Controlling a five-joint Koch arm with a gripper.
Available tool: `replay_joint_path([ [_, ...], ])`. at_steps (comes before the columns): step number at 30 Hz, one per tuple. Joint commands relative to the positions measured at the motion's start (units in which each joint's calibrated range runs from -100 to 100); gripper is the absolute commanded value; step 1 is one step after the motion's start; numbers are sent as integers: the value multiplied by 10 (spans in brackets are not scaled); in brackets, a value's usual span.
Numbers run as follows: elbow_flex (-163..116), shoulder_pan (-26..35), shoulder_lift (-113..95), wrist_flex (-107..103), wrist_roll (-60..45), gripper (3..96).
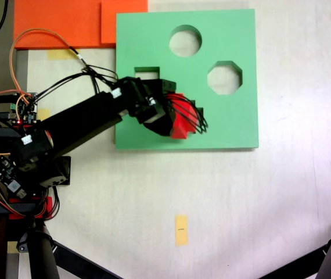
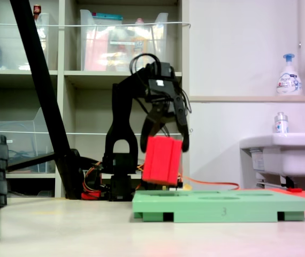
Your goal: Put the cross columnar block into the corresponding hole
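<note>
Cross columnar block (image 2: pixel 162 160) is pinched at its top by the gripper (image 2: pixel 166 140), hanging above the green board (image 2: pixel 249 206), not touching it. Side-on in the second exterior view the block tilts: lower end toward the second exterior view's left, top toward its right.

Near to far in the second exterior view: bare tabletop, then board w/ block over its left end, then arm base (image 2: pixel 121 176) and shelves (image 2: pixel 88 75) behind.

Fingers are closed on the red block, one each side; black cables (image 1: pixel 193 113) loop over it in the first exterior view.

Corresponding hole: can't see it in either view. First exterior view shows a round cut-out (image 1: pixel 185 40), an octagonal cut-out (image 1: pixel 224 77) and a square cut-out (image 1: pixel 147 72) partly under the arm. My guess is the plus-shaped one sits under the gripper/block (image 1: pixel 180 119), but that's unconfirmed.

How to do the step well, imo:
- Level the block first; tilted as is, a lower corner would catch the foam rim.
- Square the plus arms to the cut-out by wrist roll before descent. Foam on foam grips, so a small yaw error will jam.
- Go down slow and straight, release only once the lower end is inside the rim.
- Watch the board: it's light and unclamped afaict, so a side push may slide it.
</note>
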Motion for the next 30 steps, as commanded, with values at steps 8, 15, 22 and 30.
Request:
replay_joint_path([
  [8,72,5,38,33,3,351],
  [15,99,12,76,32,1,351],
  [22,101,18,95,32,1,352],
  [30,100,19,109,31,2,352],
])
